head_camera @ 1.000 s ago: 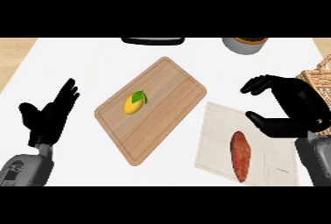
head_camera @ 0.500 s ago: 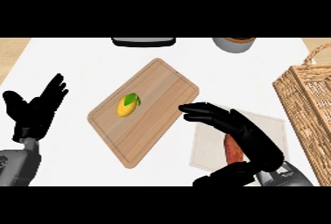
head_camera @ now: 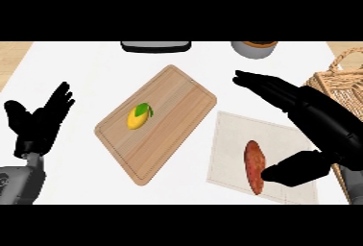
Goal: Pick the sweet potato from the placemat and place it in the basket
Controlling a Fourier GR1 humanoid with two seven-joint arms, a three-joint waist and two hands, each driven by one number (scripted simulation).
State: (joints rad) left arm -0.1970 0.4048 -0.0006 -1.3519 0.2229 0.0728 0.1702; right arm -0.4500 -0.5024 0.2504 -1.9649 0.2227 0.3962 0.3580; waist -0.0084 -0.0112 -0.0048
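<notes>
The reddish-brown sweet potato (head_camera: 253, 164) lies lengthwise on the pale placemat (head_camera: 237, 132), right of centre. My right hand (head_camera: 318, 115) is open over the mat's right side, its straight fingers (head_camera: 264, 85) pointing to the far left. Its thumb (head_camera: 294, 169) reaches in low and ends against the potato's right flank; nothing is gripped. The woven basket (head_camera: 342, 79) stands at the right edge, partly hidden behind that hand and forearm. At the left edge my left hand (head_camera: 39, 120) rests open with fingers up.
A wooden cutting board (head_camera: 159, 144) lies slantwise in the middle with a yellow fruit with a green leaf (head_camera: 139, 116) on it. At the far edge stand a dark tray (head_camera: 156, 46) and a grey bowl (head_camera: 255, 48).
My right hand has shifted right and away from over the potato, which now shows almost whole. The fingers point farther up the counter. The left hand has barely moved.
</notes>
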